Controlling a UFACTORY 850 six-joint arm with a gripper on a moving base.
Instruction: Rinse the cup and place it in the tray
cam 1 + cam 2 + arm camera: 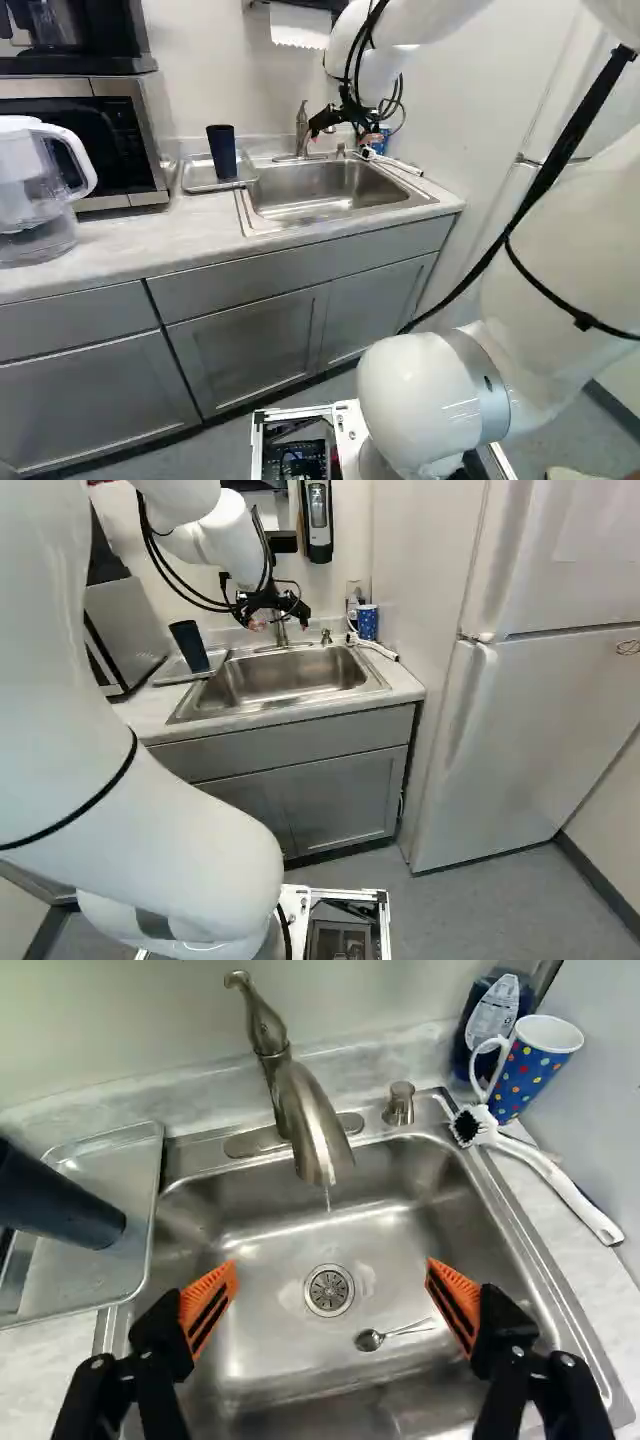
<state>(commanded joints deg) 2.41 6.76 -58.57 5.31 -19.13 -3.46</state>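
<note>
Over the sink hangs my gripper [280, 623]; in the wrist view the gripper [331, 1270] stands wide open, nothing between its fingers. A dark blue cup [222, 152] stands upright in the metal tray [85, 1270], off to one side of the gripper. On the sink's opposite side, a blue mug with coloured dots [540, 1055] stands on the counter near the wall. The faucet [310, 1125], ahead of the gripper, lets out a thin trickle above the sink basin [290, 1240].
A spoon [370, 1340] lies in the basin near the drain. A white-handled brush [545, 1175] lies beside the mug, with a bottle [490, 1020] behind. The left base view shows a microwave [110, 135] and a water pitcher [40, 190]; a fridge [510, 700] stands at the right.
</note>
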